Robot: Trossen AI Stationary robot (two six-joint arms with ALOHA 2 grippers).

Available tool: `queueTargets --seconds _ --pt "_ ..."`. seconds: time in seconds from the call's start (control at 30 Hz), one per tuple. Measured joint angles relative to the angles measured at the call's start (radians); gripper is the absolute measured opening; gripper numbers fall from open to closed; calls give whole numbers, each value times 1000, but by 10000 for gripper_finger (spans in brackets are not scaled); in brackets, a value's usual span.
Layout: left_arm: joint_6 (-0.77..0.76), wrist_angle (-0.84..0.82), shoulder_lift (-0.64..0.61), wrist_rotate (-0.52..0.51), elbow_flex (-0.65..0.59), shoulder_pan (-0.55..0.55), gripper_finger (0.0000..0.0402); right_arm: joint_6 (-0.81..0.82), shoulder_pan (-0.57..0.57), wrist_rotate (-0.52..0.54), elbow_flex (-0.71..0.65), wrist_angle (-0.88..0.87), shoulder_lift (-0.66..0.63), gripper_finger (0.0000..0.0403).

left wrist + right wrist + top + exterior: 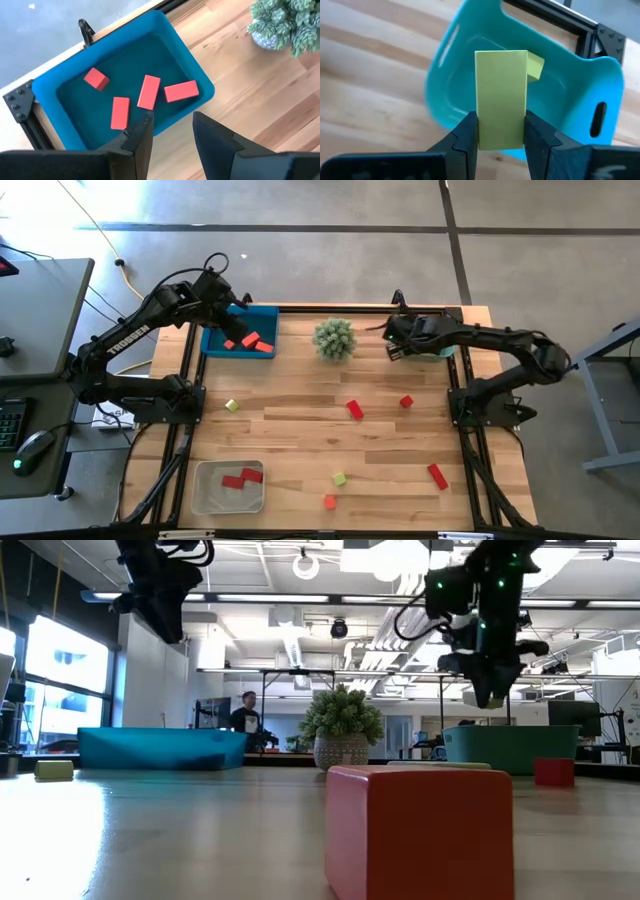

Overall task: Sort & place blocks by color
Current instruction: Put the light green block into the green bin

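Note:
My right gripper is shut on a yellow-green bar and hovers over the near rim of the teal bin at the table's far right. Another yellow-green block lies in that bin. My left gripper stands open and empty above the near edge of the blue bin, in which several red blocks lie flat. Loose on the table are red blocks, yellow-green blocks and an orange-red one. My right gripper pinches the yellow-green bar by its two long sides between its two fingers, at the bar's near end. The bar juts out ahead, in line with the fingers, which slant down. It is lifted clear above the teal bin.
A spiky green plant in a pot stands between the two bins at the far edge. A clear bin holding red blocks sits at the near left. In the low view a red block lies close to the camera.

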Motion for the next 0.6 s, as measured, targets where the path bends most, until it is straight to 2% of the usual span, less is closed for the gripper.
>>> queueTargets --seconds 0.37,0.6 --pt "-8 0 0 1 0 -21 127 -165 -215 -79 -152 209 -19 93" --pt "-5 0 0 1 0 -46 127 -200 -291 -142 -158 218 -18 151"
